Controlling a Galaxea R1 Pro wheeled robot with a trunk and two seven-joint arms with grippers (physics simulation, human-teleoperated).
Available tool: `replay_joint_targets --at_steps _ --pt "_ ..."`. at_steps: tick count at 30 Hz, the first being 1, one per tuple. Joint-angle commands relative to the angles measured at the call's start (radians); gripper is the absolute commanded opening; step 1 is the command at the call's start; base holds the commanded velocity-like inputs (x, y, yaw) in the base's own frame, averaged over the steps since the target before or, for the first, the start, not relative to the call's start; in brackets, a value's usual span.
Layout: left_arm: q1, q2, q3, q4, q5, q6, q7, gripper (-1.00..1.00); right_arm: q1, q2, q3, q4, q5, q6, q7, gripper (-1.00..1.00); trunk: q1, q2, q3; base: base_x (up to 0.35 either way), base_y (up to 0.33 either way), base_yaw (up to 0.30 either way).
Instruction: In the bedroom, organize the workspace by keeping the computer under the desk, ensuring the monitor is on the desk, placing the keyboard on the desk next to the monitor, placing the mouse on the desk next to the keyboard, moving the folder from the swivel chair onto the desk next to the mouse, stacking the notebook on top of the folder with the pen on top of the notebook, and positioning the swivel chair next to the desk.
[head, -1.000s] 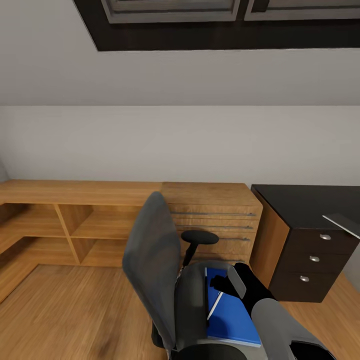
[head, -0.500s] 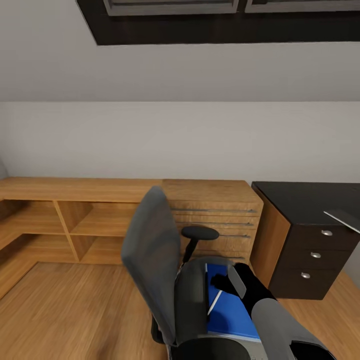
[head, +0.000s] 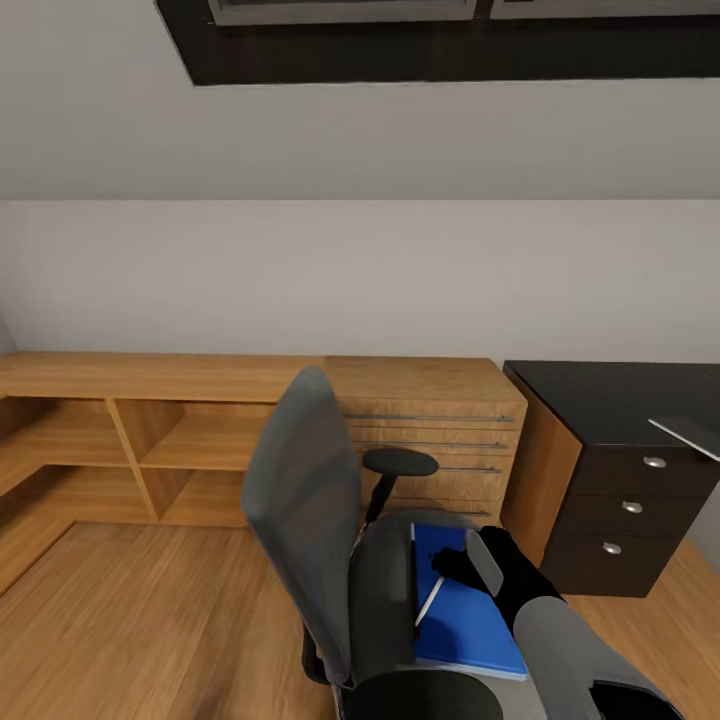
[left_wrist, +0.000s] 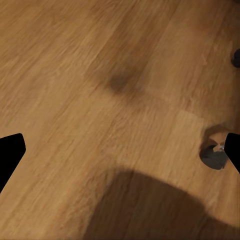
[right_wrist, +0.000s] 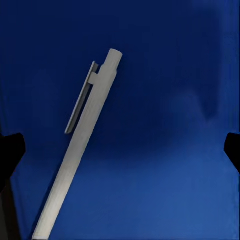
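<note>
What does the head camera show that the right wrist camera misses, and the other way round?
Head view alone: the swivel chair, the desk with its knobbed drawers, the wooden shelving, and the right end effector hovering over the seat. Right wrist view alone: the pen's clip, close up, and the end effector's fingertips spread wide. Both: the pen lying on the blue folder.

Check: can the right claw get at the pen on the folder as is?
Probably yes. The right claw hangs open just above the pen, which lies bare on the folder, nothing between them.
</note>
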Motion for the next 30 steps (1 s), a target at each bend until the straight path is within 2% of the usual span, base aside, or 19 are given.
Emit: replay_joint_targets --at_steps 1,3,9,23,30 --pt "-0.001 -0.001 -0.008 0.001 0.011 -0.002 -0.004 1.0 0.0 0.002 -0.004 -0.002 -0.011 0.002 -0.009 1.0 0.0 0.0 -0.001 0.0 0.0 0.0" --pt "-0.001 -0.003 -0.008 0.0 0.01 -0.002 -0.004 1.0 0.0 0.007 -0.004 -0.003 -0.011 0.002 -0.01 1.0 0.0 0.0 -0.001 0.0 0.0 0.0" --pt "-0.001 -0.004 -0.008 0.0 0.01 -0.002 -0.004 1.0 0.0 -0.011 -0.004 -0.003 -0.012 0.002 -0.007 1.0 0.0 0.0 -0.001 0.0 0.0 0.0" --pt "-0.001 -0.004 -0.008 0.001 0.01 -0.002 -0.004 1.0 0.0 -0.024 -0.004 -0.003 -0.013 0.002 -0.005 1.0 -0.054 0.098 0.043 0.0 0.0 0.0" --pt "-0.001 -0.003 -0.008 0.001 0.01 -0.002 -0.004 1.0 0.0 -0.024 -0.003 -0.003 -0.013 0.002 -0.004 1.0 -0.054 0.098 0.043 0.0 0.0 0.0"
